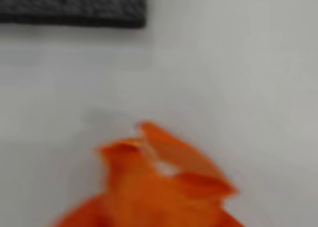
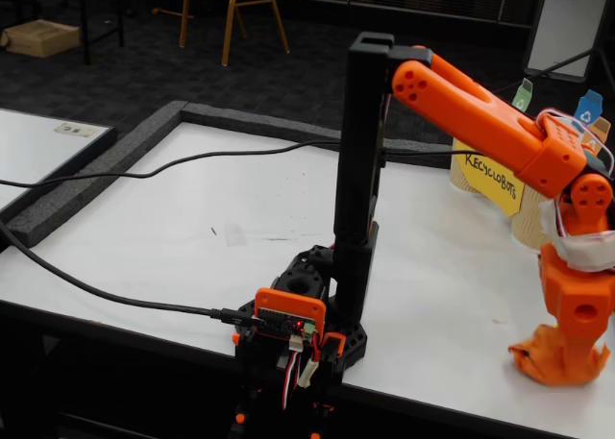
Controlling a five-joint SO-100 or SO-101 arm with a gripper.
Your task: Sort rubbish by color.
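A: Fixed view, left side. White tabletop [image 2: 192, 228] with a dark raised foam border [image 2: 86, 184]. Black cables [image 2: 115, 295] cross it toward the arm's base [image 2: 303, 329], which sits at the near edge.

B: Middle?

A: Black upright link, then an orange upper arm [image 2: 480, 112] reaching right and bending down.

B: Right side?

A: Behind the arm, a yellow sign [image 2: 490, 180] and a beige ribbed cup [image 2: 528, 223], partly hidden. Small coloured tags [image 2: 588, 105] show above.

B: The rubbish?

A: One orange paper wad [image 2: 548, 357], on the tabletop near the right front edge. The pincer [image 2: 574, 357] comes down onto it from above.

B: Clamped?

A: Cannot tell. Fingertips are lost against the same orange.

B: Wrist view?

A: Blurred. Dark border strip [image 1: 74, 6] upper left, white tabletop [image 1: 238, 78] across, orange wad [image 1: 159, 187] at bottom centre, crumpled folds visible. Green and blue wads not seen in either view.
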